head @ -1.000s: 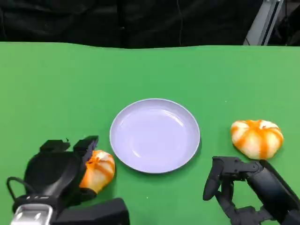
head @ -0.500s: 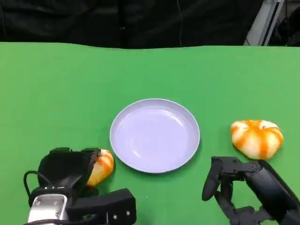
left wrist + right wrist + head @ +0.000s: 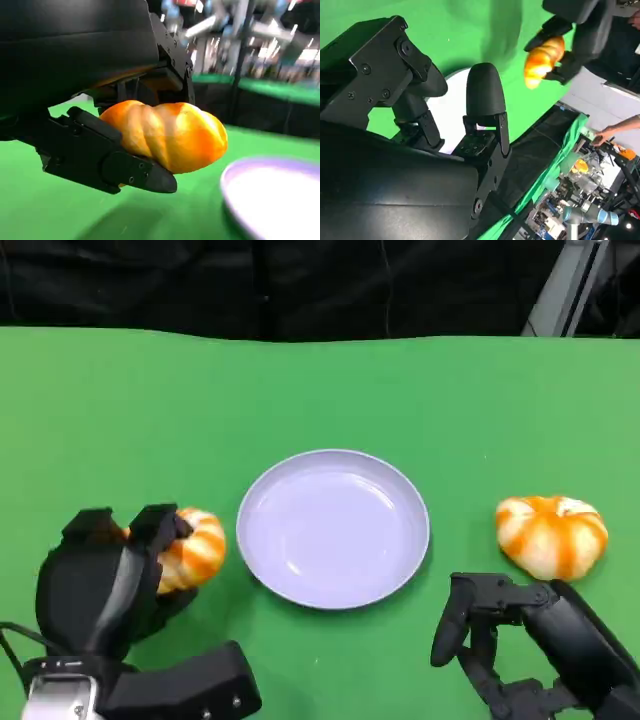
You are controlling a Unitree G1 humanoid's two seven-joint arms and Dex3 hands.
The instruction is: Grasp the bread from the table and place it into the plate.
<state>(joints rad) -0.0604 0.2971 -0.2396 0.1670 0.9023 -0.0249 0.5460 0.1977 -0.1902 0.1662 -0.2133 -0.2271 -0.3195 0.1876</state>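
— What have you got nearest the robot?

— Your right hand [image 3: 490, 625] sits low at the near right of the green table [image 3: 320, 390], fingers apart and holding nothing. Your left hand [image 3: 105, 575] is at the near left, fingers clamped on the bread [image 3: 190, 548].

— Is that bread off the table?

— The head view leaves you unsure; the hand covers much of the roll. The left wrist view settles it — you see the bread [image 3: 167, 135] pinched between black fingers [image 3: 107, 162] with green cloth showing beneath it. The right wrist view agrees: the roll hangs in the left hand above the table.

— And the plate?

— The plate [image 3: 333, 528] lies just past both hands, at mid-table, just right of the held bread and apart from it. Its rim shows pale in the left wrist view, beside and below the roll.

— Anything else?

— A second bread roll [image 3: 551, 535] rests on the table right of the plate, just beyond your right hand, not touching it. The right wrist view also shows a person's hand [image 3: 602, 135] far off beyond the table edge.
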